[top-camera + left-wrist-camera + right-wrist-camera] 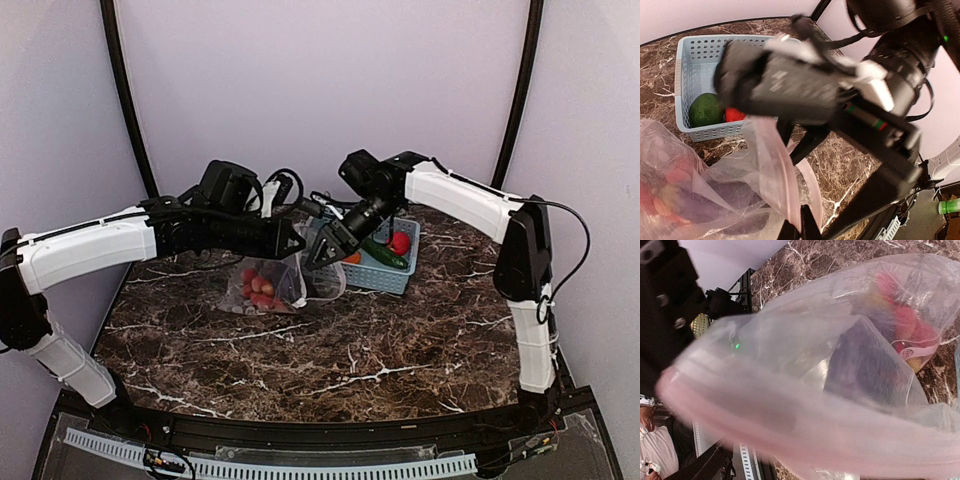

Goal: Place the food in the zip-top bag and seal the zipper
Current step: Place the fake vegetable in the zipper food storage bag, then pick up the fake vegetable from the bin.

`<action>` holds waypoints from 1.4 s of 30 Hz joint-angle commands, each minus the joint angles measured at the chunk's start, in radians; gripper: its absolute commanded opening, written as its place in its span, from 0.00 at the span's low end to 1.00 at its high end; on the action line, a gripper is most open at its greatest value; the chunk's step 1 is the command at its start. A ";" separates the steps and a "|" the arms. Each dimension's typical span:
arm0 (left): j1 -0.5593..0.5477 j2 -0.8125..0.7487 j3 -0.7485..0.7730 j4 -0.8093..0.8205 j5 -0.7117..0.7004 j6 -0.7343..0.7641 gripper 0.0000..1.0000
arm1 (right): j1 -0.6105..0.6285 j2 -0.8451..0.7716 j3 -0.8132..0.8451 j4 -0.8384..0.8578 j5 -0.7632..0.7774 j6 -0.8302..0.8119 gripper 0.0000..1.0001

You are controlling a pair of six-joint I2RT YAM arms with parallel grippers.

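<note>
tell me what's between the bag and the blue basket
The right gripper, jaws spread at the mouth of the bag, with the basket just behind it. The top view shows it.

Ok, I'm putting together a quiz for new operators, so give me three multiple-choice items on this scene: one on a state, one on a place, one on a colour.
1. The left tool is:
A open over the basket
B shut on the zip-top bag at its edge
C lying flat with nothing in it

2. The red tomato lies:
A in the basket
B in the zip-top bag
C in the left tool

3. The basket is:
A yellow
B black
C light blue

Answers:
1. B, since the bag's edge runs into its closed fingers.
2. A, since it sits beside the green cucumber inside the lattice walls.
3. C, since it is pale blue in both views that show it.
</note>
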 commanded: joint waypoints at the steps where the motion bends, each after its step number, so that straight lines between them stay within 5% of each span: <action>1: -0.003 -0.053 -0.044 0.038 -0.057 -0.011 0.01 | -0.043 -0.151 -0.073 0.023 0.045 -0.026 0.83; 10: 0.002 -0.119 -0.080 0.049 -0.133 -0.032 0.01 | -0.215 -0.272 -0.203 0.044 0.059 -0.097 0.77; 12: 0.008 -0.136 -0.086 -0.003 -0.262 -0.021 0.01 | -0.251 -0.263 -0.215 0.070 0.138 -0.097 0.75; 16: 0.011 -0.147 -0.008 -0.006 -0.150 -0.025 0.01 | -0.284 -0.215 -0.232 0.117 0.321 -0.130 0.66; 22: 0.013 -0.096 0.016 -0.156 -0.270 0.091 0.02 | -0.289 -0.093 -0.213 0.153 0.527 -0.180 0.58; 26: 0.014 0.007 0.063 -0.290 -0.184 0.099 0.01 | -0.289 -0.024 -0.167 0.154 0.613 -0.200 0.56; 33: 0.014 -0.137 -0.127 -0.018 -0.140 0.058 0.01 | -0.285 0.063 -0.097 0.169 0.649 -0.209 0.56; 42: 0.014 -0.154 -0.134 0.021 -0.036 0.069 0.01 | -0.262 0.215 0.078 0.182 0.693 -0.210 0.58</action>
